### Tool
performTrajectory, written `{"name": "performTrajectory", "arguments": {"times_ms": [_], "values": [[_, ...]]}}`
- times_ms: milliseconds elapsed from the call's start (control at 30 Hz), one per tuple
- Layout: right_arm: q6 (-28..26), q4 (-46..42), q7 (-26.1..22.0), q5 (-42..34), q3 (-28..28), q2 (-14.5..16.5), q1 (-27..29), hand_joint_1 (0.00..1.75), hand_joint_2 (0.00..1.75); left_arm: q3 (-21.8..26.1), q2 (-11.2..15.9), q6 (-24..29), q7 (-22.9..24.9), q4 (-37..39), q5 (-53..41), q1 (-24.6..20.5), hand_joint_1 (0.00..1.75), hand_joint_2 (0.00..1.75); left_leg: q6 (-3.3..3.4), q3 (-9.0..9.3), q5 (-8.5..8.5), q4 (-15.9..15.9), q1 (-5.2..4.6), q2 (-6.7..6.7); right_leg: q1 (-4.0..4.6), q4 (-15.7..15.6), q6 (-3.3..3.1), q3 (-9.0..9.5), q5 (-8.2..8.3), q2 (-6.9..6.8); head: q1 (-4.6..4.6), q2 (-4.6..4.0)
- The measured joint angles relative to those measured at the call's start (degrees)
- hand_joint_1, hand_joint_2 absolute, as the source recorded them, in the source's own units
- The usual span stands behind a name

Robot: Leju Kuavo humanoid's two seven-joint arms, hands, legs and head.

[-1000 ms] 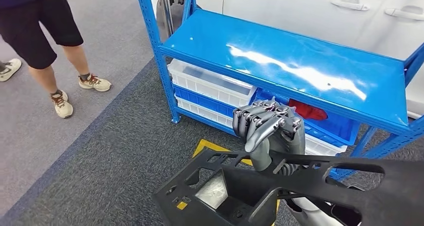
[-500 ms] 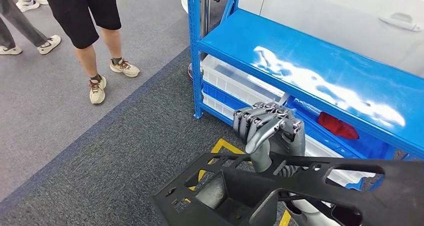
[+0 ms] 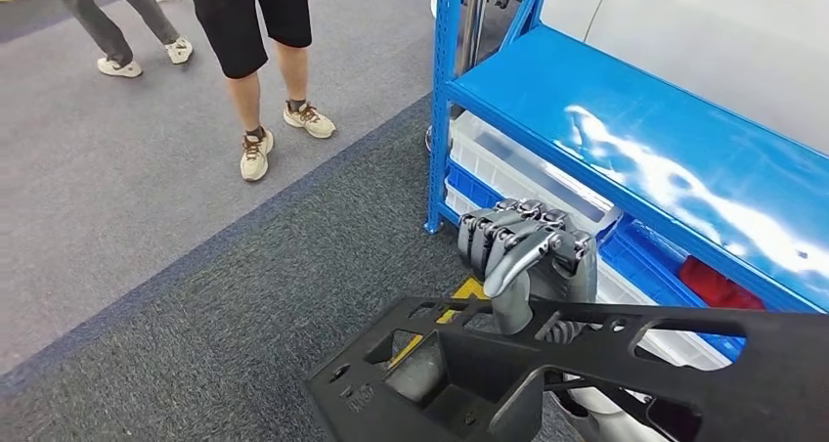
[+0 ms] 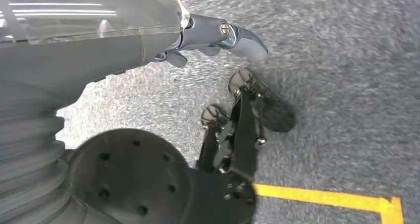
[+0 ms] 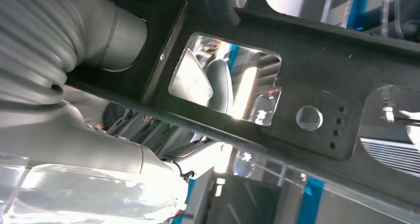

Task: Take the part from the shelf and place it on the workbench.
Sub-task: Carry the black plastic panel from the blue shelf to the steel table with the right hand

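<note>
Legs and trainers of people (image 3: 259, 31) far left, standing on pale grey floor, well apart from the robot. Dark carpet (image 3: 244, 315) nearer in. Left hand (image 4: 223, 33) hanging over that carpet, near a yellow floor line (image 4: 322, 198), holding nothing visible; thumb sticking out, other fingers too hidden to call released or clenched.

Centre: right hand (image 3: 523, 246) raised and clenched, fingers curled in with nothing seen inside them, thumb reaching down to the top bar of the part (image 3: 626, 364). Black, flat, full of cut-outs, off the shelf and hung across the right arm, forearm seemingly threaded through one opening.

Right: blue shelf (image 3: 626, 119), top board bare and glossy, white bin (image 3: 518, 173) on a lower level.

Judged progress: pick-up done. Remaining: carrying to the workbench, then setting down and freeing the arm.
</note>
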Motion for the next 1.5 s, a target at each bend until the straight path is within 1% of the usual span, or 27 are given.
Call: {"name": "performTrajectory", "arguments": {"times_ms": [67,133,167,200,267,333,400,467,567,633,667,700,733,800,867,900,933,1000,1067,1133,1167,1200,1267,1333,1367,1433,1500], "values": [[-0.1,0.0,-0.1,-0.1,0.0,0.0,0.1,1.75,1.75,0.0,0.0,-0.3,-0.1,0.0,0.0,-0.2,0.0,1.75,-0.26,-3.43,-3.73,7.5,0.11,3.04,0.34,-0.1,-0.32,0.09,0.0,-1.7,0.01,0.0],[-0.1,0.0,-0.1,-0.1,0.0,-0.1,0.1,1.75,1.75,0.0,0.0,-0.5,-0.4,0.0,0.0,-0.3,0.0,1.75,-0.51,-5.59,-5.11,12.4,0.29,3.71,0.56,-0.1,-0.39,0.12,-0.12,-3.43,0.01,-0.01],[-0.1,0.0,-0.1,-0.2,0.0,-0.1,0.1,1.75,1.75,0.0,0.0,-0.6,-0.5,0.0,0.0,-0.2,0.0,1.75,-0.56,-5.04,-4.22,11.6,0.33,3.93,0.61,-0.1,-0.37,0.19,-0.2,-4.22,0.01,0.0],[-0.2,0.0,-0.1,-0.2,0.0,-0.1,0.1,1.75,1.75,0.0,0.0,-0.6,-0.5,0.0,0.0,-0.2,0.0,1.75,-0.54,-3.3,-2.5,8.6,0.33,4.38,0.64,-0.1,-0.32,0.32,-0.32,-4.94,0.01,-0.01],[-0.2,0.0,0.0,-0.4,0.0,-0.1,0.0,1.75,1.75,0.1,0.1,-0.7,-0.7,0.0,0.1,-0.2,0.0,1.75,-0.17,1.26,0.56,0.3,0.0,6.82,0.89,0.0,0.03,0.61,-0.65,-6.12,0.01,-0.01],[-0.2,-0.1,0.2,-0.8,0.0,-0.1,-0.2,1.75,1.75,0.1,0.1,-0.8,-0.7,0.0,0.3,-0.4,0.0,1.75,0.59,3.25,1.36,-3.8,-0.51,8.29,1.23,0.1,0.54,0.72,-0.89,-7.13,0.01,-0.01],[-0.1,-0.1,0.4,-1.1,0.0,-0.1,-0.4,1.75,1.75,0.1,0.2,-0.7,-0.7,0.0,0.5,-0.3,0.0,1.75,1.32,3.11,1.43,-4.1,-0.7,7.19,1.31,0.1,1.08,0.79,-1.03,-8.15,0.01,-0.01],[0.0,-0.2,0.5,-1.2,0.0,-0.1,-0.5,1.75,1.75,0.2,0.2,-0.6,-0.7,0.0,0.7,-0.3,0.0,1.75,1.92,3.17,1.75,-4.5,-0.53,5.94,1.01,1.4,1.68,0.47,-2.16,-6.64,0.02,-0.01],[0.1,-0.3,0.9,-1.3,0.0,-0.1,-0.5,1.75,1.75,0.6,0.2,-0.5,-0.7,0.0,1.0,-0.4,0.0,1.75,2.59,3.13,2.08,-4.7,-0.33,4.1,0.68,11.3,2.09,-4.14,-7.39,-2.15,0.03,-0.01],[0.3,-0.3,1.1,-1.3,0.0,-0.1,-0.4,1.75,1.75,0.9,0.2,-0.5,-0.8,0.0,1.1,-0.4,0.0,1.75,2.72,3.03,2.14,-4.6,-0.36,2.6,0.63,17.3,2.16,-7.36,-8.99,-1.48,0.03,-0.01],[0.3,-0.3,1.2,-1.3,0.0,-0.1,-0.4,1.75,1.75,0.9,0.2,-0.5,-0.8,0.0,1.1,-0.4,0.0,1.75,2.7,3.02,2.13,-4.5,-0.35,1.77,0.59,17.2,2.15,-7.56,-8.07,-1.39,0.03,-0.01],[0.3,-0.3,1.3,-1.2,0.0,-0.1,-0.4,1.75,1.75,1.0,0.1,-0.5,-0.8,0.0,1.1,-0.3,0.0,1.75,2.64,3.03,2.11,-4.3,-0.31,0.92,0.49,14.7,2.11,-6.58,-6.13,-1.16,0.03,-0.01],[0.3,-0.3,1.3,-1.1,0.0,-0.1,-0.4,1.75,1.75,1.0,0.1,-0.6,-0.8,0.0,1.1,-0.3,0.0,1.75,2.51,3.01,2.04,-4.1,-0.25,0.07,0.31,10.7,2.07,-4.84,-3.75,-0.44,0.03,-0.01],[0.3,-0.4,1.3,-0.7,0.0,-0.1,-0.4,1.75,1.75,1.1,0.1,-0.6,-0.8,0.0,0.9,-0.3,0.0,1.75,1.96,2.62,1.93,-3.6,-0.27,-1.53,-0.09,3.6,2.05,-1.86,-0.91,2.17,0.03,-0.01],[0.3,-0.5,1.2,-0.1,0.0,-0.1,-0.3,1.75,1.75,1.1,0.1,-0.7,-0.7,0.0,0.7,-0.3,0.0,1.75,1.18,2.07,2.08,-3.4,-0.16,-2.79,-0.07,1.7,1.84,-1.21,-0.68,3.33,0.02,-0.01],[0.2,-0.6,1.1,0.1,0.0,-0.1,-0.2,1.75,1.75,1.0,0.1,-0.7,-0.6,0.0,0.6,-0.1,0.0,1.75,0.77,1.89,2.25,-3.6,-0.02,-3.39,-0.01,1.6,1.54,-1.21,-0.53,2.7,0.02,0.0],[0.2,-0.6,1.0,0.2,0.0,-0.1,-0.2,1.75,1.75,1.0,0.2,-0.6,-0.5,0.0,0.5,0.1,0.0,1.75,0.44,1.77,2.24,-3.5,0.07,-3.38,0.02,1.3,1.15,-1.09,-0.35,2.0,0.02,0.0],[0.2,-0.7,0.8,0.5,0.0,-0.1,-0.2,1.75,1.75,1.0,0.2,-0.5,-0.3,0.0,0.4,0.2,0.0,1.75,-0.09,0.65,0.6,-1.2,-0.03,-0.96,-0.01,0.7,0.33,-0.77,-0.03,0.43,0.02,-0.01],[0.2,-0.7,0.8,0.7,0.0,0.0,-0.2,1.75,1.75,1.0,0.2,-0.5,-0.2,0.0,0.3,0.1,0.0,1.75,-0.41,-2.33,-3.08,5.5,-0.08,2.44,0.26,0.4,-0.14,-0.64,0.0,-1.22,0.01,-0.01],[0.1,-0.8,0.8,0.9,0.0,0.0,-0.2,1.75,1.75,1.0,0.2,-0.6,-0.2,0.0,0.2,0.0,0.0,1.75,-0.63,-5.08,-5.41,11.7,0.1,3.53,0.54,0.5,-0.29,-0.64,-0.11,-2.94,0.01,-0.01],[0.1,-0.8,0.8,0.9,0.0,0.0,-0.2,1.75,1.75,1.0,0.2,-0.6,-0.2,0.0,0.1,0.0,0.0,1.75,-0.66,-5.13,-5.14,12.2,0.16,3.73,0.61,0.5,-0.32,-0.62,-0.18,-3.75,0.01,-0.01],[0.1,-0.8,0.9,1.0,0.0,0.0,-0.2,1.75,1.75,1.0,0.2,-0.6,-0.1,0.0,0.1,0.1,0.0,1.75,-0.63,-3.96,-3.85,10.3,0.2,4.0,0.66,0.5,-0.29,-0.55,-0.25,-4.49,0.01,-0.01],[0.1,-0.8,0.9,1.0,0.1,0.0,-0.1,1.75,1.75,1.0,0.2,-0.7,-0.1,0.0,0.1,0.1,0.0,1.75,-0.24,0.53,-0.63,2.3,-0.02,5.97,0.79,0.5,-0.09,-0.29,-0.47,-5.75,0.01,-0.01],[0.1,-0.8,0.9,1.1,0.1,0.0,-0.2,1.75,1.75,1.1,0.2,-0.6,-0.1,0.0,0.3,0.0,0.0,1.75,0.56,3.34,0.78,-3.2,-0.54,7.65,1.05,0.5,0.34,-0.09,-0.69,-6.81,0.02,-0.01],[0.1,-0.8,1.0,1.1,0.1,0.1,-0.2,1.75,1.75,1.1,0.2,-0.5,-0.1,0.0,0.4,0.0,0.0,1.75,0.94,3.57,0.68,-3.9,-0.79,7.8,1.15,0.5,0.6,-0.04,-0.75,-7.29,0.02,-0.01],[0.1,-0.8,1.2,0.7,0.1,0.2,-0.3,1.75,1.75,1.1,0.2,-0.1,-0.1,0.0,0.6,0.1,0.0,1.75,1.59,3.54,0.97,-4.1,-0.75,6.5,1.14,0.5,1.22,0.12,-0.94,-8.01,0.02,0.0],[0.9,-0.8,1.5,-0.9,-0.2,0.2,-0.5,1.75,1.75,1.1,0.2,0.3,-0.1,0.0,0.8,0.1,0.0,1.75,2.2,3.79,1.35,-4.7,-0.45,5.36,0.89,2.3,1.85,-0.46,-2.32,-5.9,0.02,0.0]]}}
